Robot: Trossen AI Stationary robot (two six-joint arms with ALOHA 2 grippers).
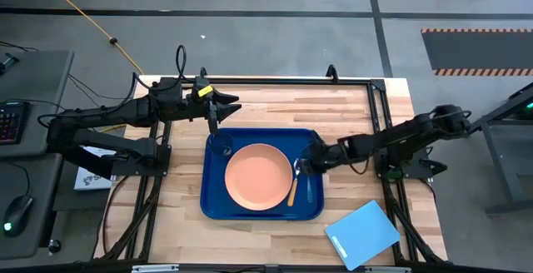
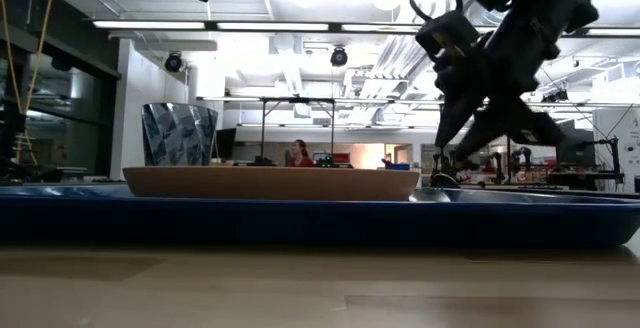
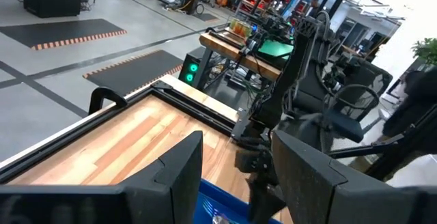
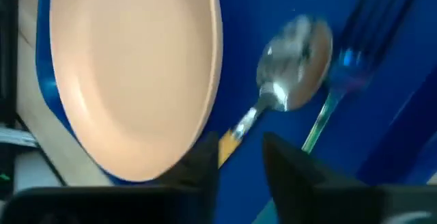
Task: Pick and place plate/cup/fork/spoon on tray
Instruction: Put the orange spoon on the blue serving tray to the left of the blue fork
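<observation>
The dark-blue tray [image 1: 218, 206] lies mid-table. On it rest the salmon plate [image 1: 258, 176], the dark cup [image 1: 221, 144] in its far left corner, the orange-handled spoon [image 1: 293, 188] and the thin fork [image 1: 311, 188] right of the plate. My right gripper [image 1: 305, 164] hangs open just above the heads of the spoon [image 4: 297, 63] and fork [image 4: 358, 53], slanting down, with nothing between its fingers [image 4: 293, 166]. My left gripper [image 1: 225, 105] hovers open, high beyond the tray's far left corner, holding nothing.
A light-blue flat board [image 1: 362, 234] lies at the table's near right corner. Black frame rails [image 1: 375, 115] run along the table's far and side edges. Bare wood shows in front of the tray. A person [image 2: 298, 153] sits far off in the room.
</observation>
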